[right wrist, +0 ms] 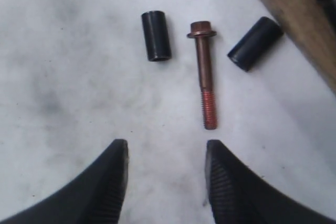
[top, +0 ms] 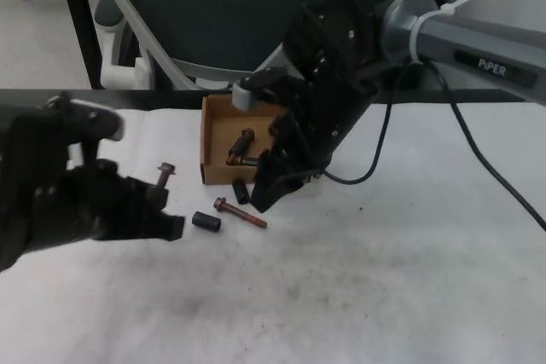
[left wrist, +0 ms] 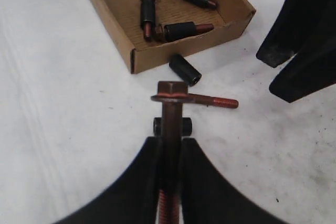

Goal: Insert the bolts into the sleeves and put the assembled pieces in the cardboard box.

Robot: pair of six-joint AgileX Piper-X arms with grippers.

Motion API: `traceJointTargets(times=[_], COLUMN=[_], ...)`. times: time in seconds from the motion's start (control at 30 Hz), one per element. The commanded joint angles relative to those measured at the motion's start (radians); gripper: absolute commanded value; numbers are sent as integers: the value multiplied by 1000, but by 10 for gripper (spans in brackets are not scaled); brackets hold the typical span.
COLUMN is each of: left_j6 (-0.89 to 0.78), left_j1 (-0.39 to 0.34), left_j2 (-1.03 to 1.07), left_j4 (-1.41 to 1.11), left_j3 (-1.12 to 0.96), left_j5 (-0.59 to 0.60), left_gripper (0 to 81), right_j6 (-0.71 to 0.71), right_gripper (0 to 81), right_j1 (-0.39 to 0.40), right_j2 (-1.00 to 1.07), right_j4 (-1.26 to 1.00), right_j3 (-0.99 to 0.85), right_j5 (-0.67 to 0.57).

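The fingers (left wrist: 137,182) of the left gripper (left wrist: 170,141) are pinched on the shank of a bolt (left wrist: 170,109), held head outward. To its right, a loose sleeve (top: 206,222), a second bolt (top: 241,213) and another sleeve (top: 241,191) are laid on the bench beside the cardboard box (top: 205,142), in which three assembled pieces (left wrist: 181,30) are seen, and the right gripper (right wrist: 165,148) is hung over the second bolt with fingers (right wrist: 113,182) spread. Insertion is judged to be in hand; next, a sleeve must be gripped and its bore aligned with a bolt.
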Motion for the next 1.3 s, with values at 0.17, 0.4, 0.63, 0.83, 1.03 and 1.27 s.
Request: traceJointTargets(times=[0.17,0.4,0.63,0.83,1.03,1.27], left_j6=[-16,-17,-17,-17,5,19], left_j1=[77,87,87,88,127,286], left_j2=[-153,-187,-189,-189,-189,-189], left_j4=[-58,-60,-136,-219,-255,-254], left_j3=[101,100,100,100,100,100], left_j5=[47,116,229,249,244,202], left_gripper=[8,8,8,8,8,8], right_j6=[-50,-165,-278,-265,-281,-296], right_gripper=[438,438,438,438,438,438], right_j1=[72,177,238,234,219,200], right_j2=[-111,-159,-159,-145,-85,-30], right_j4=[12,-30,-153,-281,-282,-303], right_j3=[61,100,112,112,109,78], right_j5=[75,226,392,393,413,413])
